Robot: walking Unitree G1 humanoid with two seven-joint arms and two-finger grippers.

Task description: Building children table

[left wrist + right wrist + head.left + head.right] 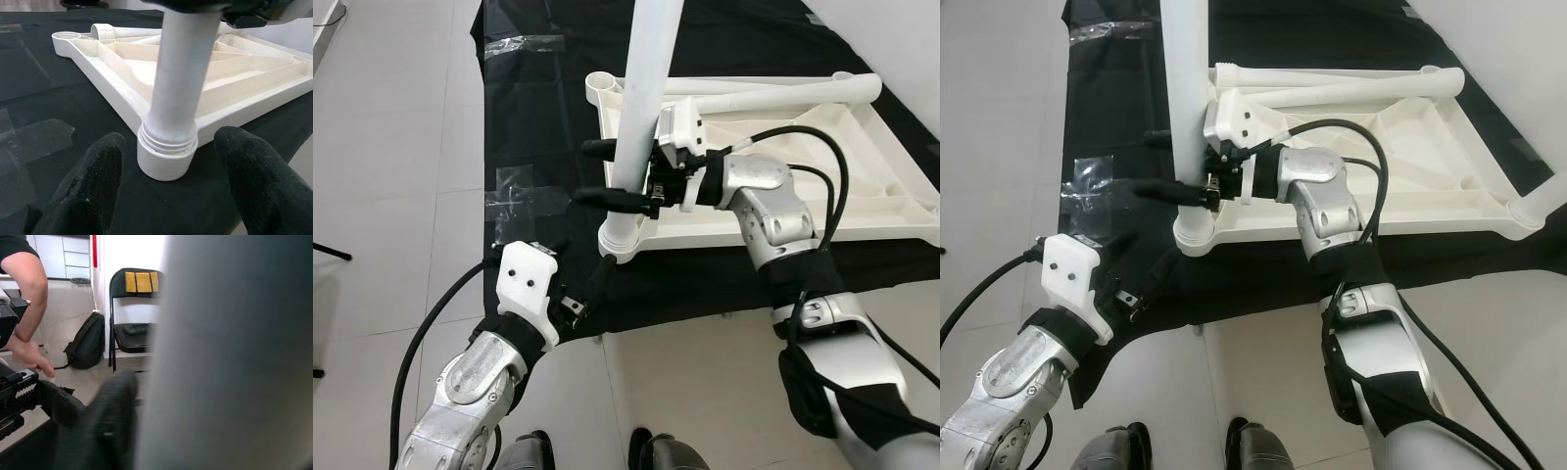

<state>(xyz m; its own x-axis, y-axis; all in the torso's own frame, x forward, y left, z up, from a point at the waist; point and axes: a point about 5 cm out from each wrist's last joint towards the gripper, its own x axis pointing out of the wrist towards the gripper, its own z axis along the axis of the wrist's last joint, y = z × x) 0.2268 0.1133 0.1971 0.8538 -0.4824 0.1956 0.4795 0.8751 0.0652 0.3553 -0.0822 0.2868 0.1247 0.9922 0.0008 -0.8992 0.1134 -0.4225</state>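
Note:
A white children's table top [822,147] lies upside down on a black cloth [538,108] on a raised table. One white table leg [641,98] stands upright in the near-left corner socket [619,240]. My right gripper [582,172] is shut on this leg near its lower end, one black finger on each side. My left gripper [582,269] is low by the socket [166,156] and open; its fingertips [105,156] flank the socket without touching it. A second white leg [773,93] lies across the far side of the table top.
Tiled floor surrounds the cloth, which carries clear tape patches [524,191]. My feet [529,455] stand at the cloth's near edge. The right wrist view shows a person's bare leg and foot, a black folding chair [134,323] and a backpack [88,340] beyond.

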